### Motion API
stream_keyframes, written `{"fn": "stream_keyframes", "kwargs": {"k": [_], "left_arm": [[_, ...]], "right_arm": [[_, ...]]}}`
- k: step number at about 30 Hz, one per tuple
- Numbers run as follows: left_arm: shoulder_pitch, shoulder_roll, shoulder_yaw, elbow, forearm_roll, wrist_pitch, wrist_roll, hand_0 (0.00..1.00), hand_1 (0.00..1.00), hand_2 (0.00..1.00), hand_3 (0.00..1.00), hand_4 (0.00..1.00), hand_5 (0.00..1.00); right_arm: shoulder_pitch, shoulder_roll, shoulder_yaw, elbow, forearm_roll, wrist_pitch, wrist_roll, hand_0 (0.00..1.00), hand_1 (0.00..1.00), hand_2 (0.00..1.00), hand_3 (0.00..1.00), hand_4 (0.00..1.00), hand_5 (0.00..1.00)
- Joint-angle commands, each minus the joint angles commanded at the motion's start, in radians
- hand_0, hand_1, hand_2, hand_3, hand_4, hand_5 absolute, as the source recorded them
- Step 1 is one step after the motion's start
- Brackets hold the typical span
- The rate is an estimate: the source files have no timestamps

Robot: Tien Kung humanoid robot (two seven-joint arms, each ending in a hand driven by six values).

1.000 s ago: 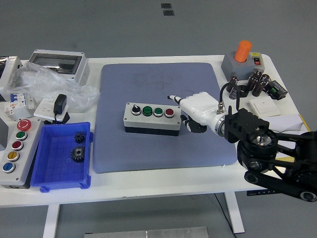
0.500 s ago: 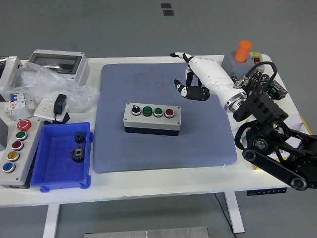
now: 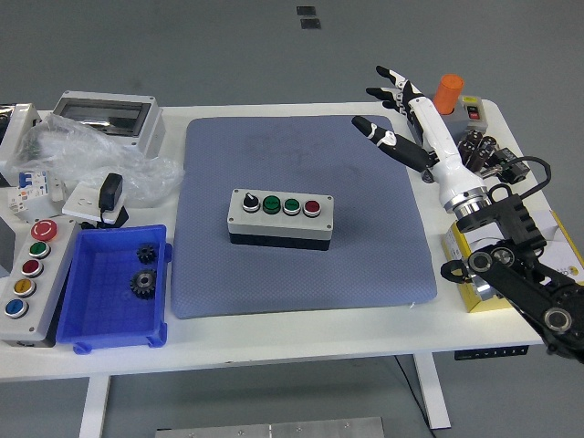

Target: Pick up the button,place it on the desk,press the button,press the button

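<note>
A grey button box [image 3: 280,218] with a black knob, two green buttons and a red button lies on the blue mat [image 3: 301,210], near its middle. My right hand [image 3: 398,108], white with black fingertips, is raised above the mat's far right corner, well away from the box. Its fingers [image 3: 391,73] are spread and it holds nothing. My left hand is out of view.
At the left stand a blue bin [image 3: 116,287] with gears, a grey multi-button panel [image 3: 29,278], a plastic bag [image 3: 82,155] and an enclosure [image 3: 105,117]. An orange-handled switch box [image 3: 445,109], capacitors [image 3: 479,151] and a white wall switch [image 3: 488,196] occupy the right.
My right hand has lifted away from the box's red button end, swung up and to the far right, and its fingers have opened out.
</note>
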Motion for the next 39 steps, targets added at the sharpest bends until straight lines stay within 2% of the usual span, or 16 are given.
{"fn": "stream_keyframes", "kwargs": {"k": [2, 3, 7, 10, 14, 15, 20, 21, 26, 27, 38, 39], "left_arm": [[0.0, 0.003, 0.005, 0.0, -0.003, -0.002, 0.001, 0.608, 0.668, 0.596, 0.624, 0.75, 0.382], [0.001, 0.003, 0.006, 0.0, -0.004, -0.002, 0.001, 0.612, 0.668, 0.599, 0.626, 0.75, 0.379], [0.002, 0.002, 0.007, 0.001, -0.01, 0.0, 0.003, 0.612, 0.668, 0.599, 0.626, 0.75, 0.379], [0.004, -0.002, 0.01, 0.002, -0.025, 0.014, 0.008, 0.613, 0.668, 0.601, 0.626, 0.752, 0.379], [0.005, -0.006, 0.009, 0.001, -0.036, 0.036, 0.01, 0.613, 0.668, 0.601, 0.626, 0.752, 0.379], [0.005, -0.007, 0.009, 0.001, -0.038, 0.039, 0.009, 0.617, 0.668, 0.612, 0.63, 0.748, 0.378], [0.007, -0.01, 0.005, 0.001, -0.041, 0.049, 0.009, 0.617, 0.668, 0.612, 0.63, 0.748, 0.378], [0.007, -0.01, 0.004, 0.001, -0.041, 0.05, 0.009, 0.616, 0.669, 0.628, 0.639, 0.722, 0.532], [0.007, -0.014, -0.006, 0.0, -0.033, 0.055, 0.011, 0.616, 0.669, 0.628, 0.639, 0.722, 0.532], [0.007, -0.015, -0.007, 0.0, -0.033, 0.055, 0.012, 0.615, 0.668, 0.629, 0.652, 0.71, 0.586], [0.019, -0.021, -0.016, 0.001, -0.025, 0.058, 0.027, 0.616, 0.667, 0.63, 0.654, 0.708, 0.604], [0.019, -0.022, -0.016, 0.001, -0.024, 0.058, 0.028, 0.618, 0.667, 0.631, 0.651, 0.709, 0.578]], "right_arm": [[-0.012, -0.002, 0.004, 0.001, 0.078, 0.021, 0.067, 0.873, 0.849, 0.914, 0.939, 0.998, 0.88], [-0.017, -0.003, 0.007, 0.0, 0.12, 0.029, 0.099, 0.916, 0.848, 0.901, 0.89, 0.998, 0.998], [-0.031, -0.004, 0.016, -0.008, 0.273, 0.052, 0.199, 0.916, 0.848, 0.901, 0.89, 0.998, 0.998], [-0.041, -0.006, 0.03, -0.004, 0.363, 0.061, 0.238, 0.935, 0.85, 0.89, 0.893, 0.998, 0.998], [-0.07, -0.014, 0.061, 0.014, 0.442, 0.068, 0.244, 0.935, 0.85, 0.89, 0.893, 0.998, 0.998], [-0.075, -0.016, 0.067, 0.017, 0.451, 0.07, 0.244, 0.93, 0.835, 0.85, 0.857, 0.998, 0.998], [-0.107, -0.028, 0.089, 0.029, 0.472, 0.079, 0.242, 0.93, 0.835, 0.85, 0.857, 0.998, 0.998], [-0.11, -0.029, 0.091, 0.03, 0.475, 0.08, 0.243, 0.932, 0.832, 0.842, 0.841, 0.998, 0.998], [-0.117, -0.028, 0.098, 0.034, 0.481, 0.085, 0.244, 0.932, 0.832, 0.842, 0.841, 0.998, 0.998], [-0.117, -0.028, 0.098, 0.036, 0.48, 0.085, 0.243, 0.922, 0.829, 0.835, 0.824, 0.998, 0.998], [-0.117, -0.033, 0.104, 0.049, 0.471, 0.081, 0.236, 0.912, 0.808, 0.82, 0.809, 0.998, 0.998], [-0.116, -0.033, 0.103, 0.05, 0.47, 0.081, 0.235, 0.909, 0.807, 0.817, 0.805, 0.998, 0.998]]}}
